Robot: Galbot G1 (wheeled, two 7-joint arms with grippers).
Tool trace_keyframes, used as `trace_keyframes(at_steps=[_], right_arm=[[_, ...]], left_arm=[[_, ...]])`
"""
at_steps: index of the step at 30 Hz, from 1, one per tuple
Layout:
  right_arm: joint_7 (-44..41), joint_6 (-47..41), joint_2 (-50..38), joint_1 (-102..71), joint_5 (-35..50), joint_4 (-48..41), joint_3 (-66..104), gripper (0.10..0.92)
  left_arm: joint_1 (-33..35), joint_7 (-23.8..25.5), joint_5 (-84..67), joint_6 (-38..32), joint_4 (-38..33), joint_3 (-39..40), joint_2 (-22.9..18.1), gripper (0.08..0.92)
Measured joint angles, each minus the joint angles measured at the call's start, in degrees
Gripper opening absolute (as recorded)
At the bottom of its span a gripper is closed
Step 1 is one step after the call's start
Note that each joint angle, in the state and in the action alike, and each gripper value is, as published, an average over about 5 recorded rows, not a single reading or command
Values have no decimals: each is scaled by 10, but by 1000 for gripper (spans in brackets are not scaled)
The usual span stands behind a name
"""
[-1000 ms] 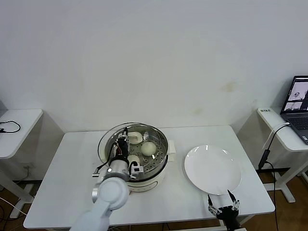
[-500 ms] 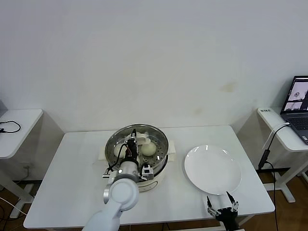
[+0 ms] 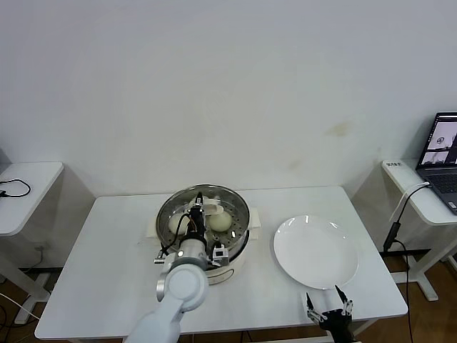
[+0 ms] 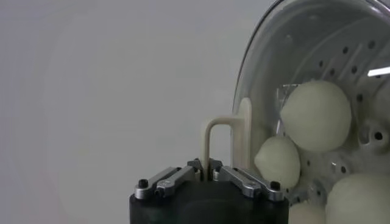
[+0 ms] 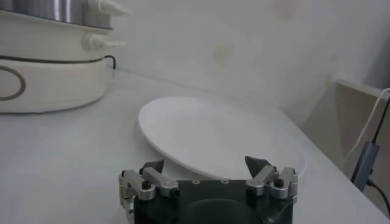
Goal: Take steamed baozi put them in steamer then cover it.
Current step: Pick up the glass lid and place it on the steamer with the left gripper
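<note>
While clamped on the lid handle [image 4: 220,141] over the steamer [image 3: 203,214] at table's ten o'clock, left gripper [image 4: 207,168] (baozi [image 3: 220,221] inside): risks seating crooked. Right gripper [image 3: 329,313] spread, idle.

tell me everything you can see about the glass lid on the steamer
The glass lid is a round, clear dome with a thin metal rim and a cream loop handle at its centre. It sits over the steamer, and the pale baozi and the perforated steel floor show through the glass. The left claw is shut on the handle, gripping it from the side. Whether the rim is fully seated all the way round cannot be told.
</note>
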Motion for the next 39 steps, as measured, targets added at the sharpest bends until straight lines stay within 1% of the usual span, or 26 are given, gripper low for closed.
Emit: trace_keyframes(at_steps=[26,30,39], right_arm=[[-3,5,0,-7,-3,9,-3,823],[-3,5,0,-8,-3,10,-5,823],[-3,5,0,-10,-5,14,-7,823]], left_arm=[[16,-20,8,-14,12,-10,-14,144],[20,-27,8,-17,10,-11,-17,221],[35,-34,5,-21,-8,-10,-9,481]])
